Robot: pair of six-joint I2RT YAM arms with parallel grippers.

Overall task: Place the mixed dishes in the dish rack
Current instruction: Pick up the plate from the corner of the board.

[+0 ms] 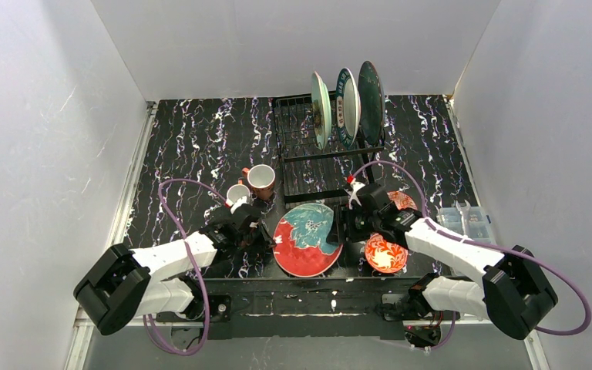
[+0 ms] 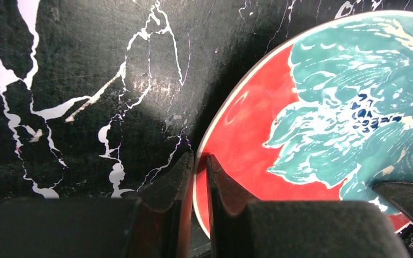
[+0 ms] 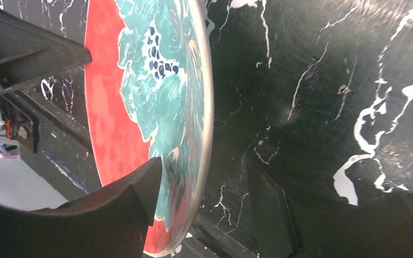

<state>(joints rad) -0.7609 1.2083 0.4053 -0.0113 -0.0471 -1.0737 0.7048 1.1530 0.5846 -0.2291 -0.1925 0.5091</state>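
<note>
Nearest, at the front edge of the bench [image 1: 193, 146], between the two arms: red plate [image 1: 307, 239] with a teal flower, painted face up, outside the rack.

At its left rim: left hand [image 2: 198, 161], fingers nearly together and clamped on the rim.

At its right rim: right hand [image 3: 207, 166], fingers apart and astride the edge, one over the painted face, the other over bare bench; contact with the plate not discernible.

Just right of the plate: small red-patterned bowl [image 1: 385, 253], upright on the bench. Behind it, partly hidden by the right arm: second bowl [image 1: 402, 200].

Behind the left hand: two terracotta mugs [image 1: 262, 179], white inside, upright, close together on the bench.

Farthest: dish rack [image 1: 308, 166], with three plates on edge in its far upright slots. Left to right: pale green plate [image 1: 321, 108], white plate [image 1: 347, 106], dark teal plate [image 1: 370, 100].
</note>
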